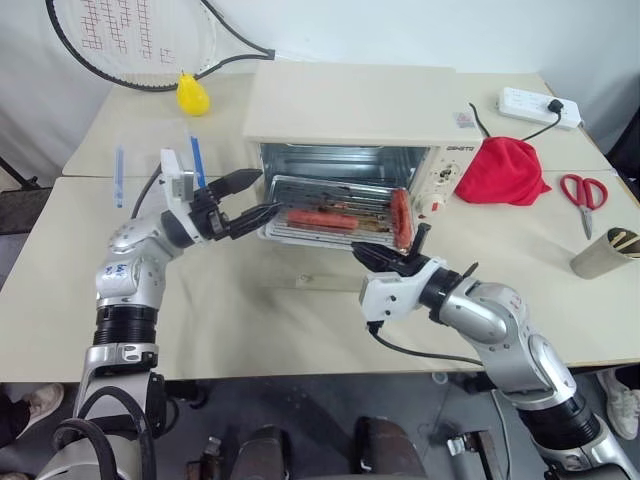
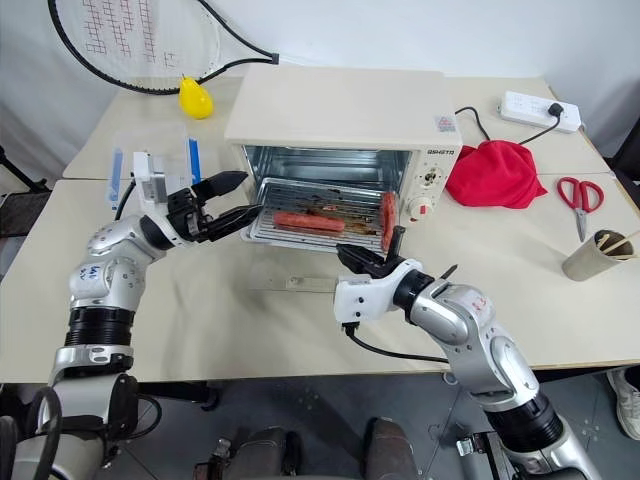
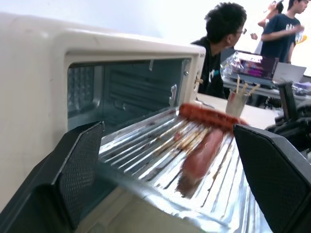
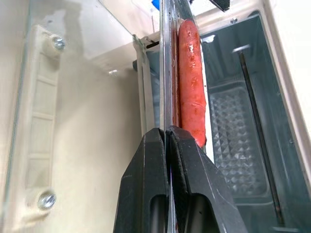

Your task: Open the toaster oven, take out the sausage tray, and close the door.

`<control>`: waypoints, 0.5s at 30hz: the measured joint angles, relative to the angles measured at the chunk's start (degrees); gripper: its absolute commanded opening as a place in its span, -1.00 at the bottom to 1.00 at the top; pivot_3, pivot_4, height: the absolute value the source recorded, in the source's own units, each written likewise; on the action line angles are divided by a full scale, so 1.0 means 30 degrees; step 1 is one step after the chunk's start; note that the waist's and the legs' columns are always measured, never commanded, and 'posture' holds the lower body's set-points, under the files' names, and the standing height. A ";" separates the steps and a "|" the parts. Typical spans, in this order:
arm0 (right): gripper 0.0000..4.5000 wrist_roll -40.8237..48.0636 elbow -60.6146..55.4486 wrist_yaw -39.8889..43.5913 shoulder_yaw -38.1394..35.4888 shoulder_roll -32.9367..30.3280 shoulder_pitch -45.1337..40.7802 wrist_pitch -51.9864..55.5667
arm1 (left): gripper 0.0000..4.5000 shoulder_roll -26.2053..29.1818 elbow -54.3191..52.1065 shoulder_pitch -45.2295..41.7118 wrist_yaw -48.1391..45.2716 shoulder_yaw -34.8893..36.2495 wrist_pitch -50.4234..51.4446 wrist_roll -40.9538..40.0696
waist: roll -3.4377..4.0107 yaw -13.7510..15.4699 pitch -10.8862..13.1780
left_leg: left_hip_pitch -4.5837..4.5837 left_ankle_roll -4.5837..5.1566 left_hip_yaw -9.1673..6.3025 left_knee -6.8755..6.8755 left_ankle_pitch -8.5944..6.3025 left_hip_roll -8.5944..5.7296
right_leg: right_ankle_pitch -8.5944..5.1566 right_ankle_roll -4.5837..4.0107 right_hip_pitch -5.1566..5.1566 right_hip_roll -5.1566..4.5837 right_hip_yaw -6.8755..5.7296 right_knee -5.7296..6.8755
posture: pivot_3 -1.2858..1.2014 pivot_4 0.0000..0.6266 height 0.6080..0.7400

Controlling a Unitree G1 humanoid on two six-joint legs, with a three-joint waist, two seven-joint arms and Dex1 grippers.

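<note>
Silver sausage tray (image 1: 335, 210) sits half out of the open toaster oven (image 1: 350, 110), right gripper (image 1: 400, 255) pinching its front rim, left gripper (image 1: 250, 198) spread wide beside it; next: draw the tray clear, level

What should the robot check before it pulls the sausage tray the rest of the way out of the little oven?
1. The door is down and out of the way: ok, it lies flat open in front of the toaster oven.
2. The right gripper has the sausage tray: ok, its fingers are pinched shut on the tray's front rim.
3. The left gripper is ready to help: not ok yet, it is open at the tray's left end, gripping nothing.
4. The sausages sit safely: cannot tell; one lies right along the right edge.
5. The tray is free of the oven: not ok, its back part is inside.
</note>
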 measured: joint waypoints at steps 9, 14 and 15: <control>-0.94 0.0174 -0.0511 0.0000 -0.0446 -0.0906 0.1514 -0.1482 | 1.00 0.2383 -0.3229 0.1425 0.3102 0.1042 1.0459 -0.3025 | -0.0006 -0.0021 0.0003 | 0.0012 0.0000 -0.0019 -0.0004 0.0000 0.0009 | 0.0000 0.0000 0.0006 -0.0003 0.0008 0.0005 | 0.03 -0.52 1.00; -0.94 0.0614 -0.0512 -0.0010 -0.0712 -0.1260 0.1224 -0.2703 | 1.00 0.2626 -0.4085 0.0516 0.7039 0.1691 1.9527 -0.5047 | -0.0020 0.0079 0.0007 | 0.0033 0.0000 -0.0032 0.0005 0.0000 0.0000 | 0.0000 0.0000 0.0040 -0.0009 0.0020 0.0007 | 0.03 -0.52 1.00; -0.94 0.0705 -0.0509 -0.0009 -0.0718 -0.1337 0.1150 -0.2988 | 1.00 0.2488 -0.4152 0.0229 0.7492 0.1754 2.0978 -0.5402 | -0.0022 0.0094 0.0007 | 0.0033 0.0000 -0.0033 0.0005 0.0000 0.0000 | 0.0000 0.0000 0.0040 -0.0009 0.0020 0.0007 | 0.03 -0.52 1.00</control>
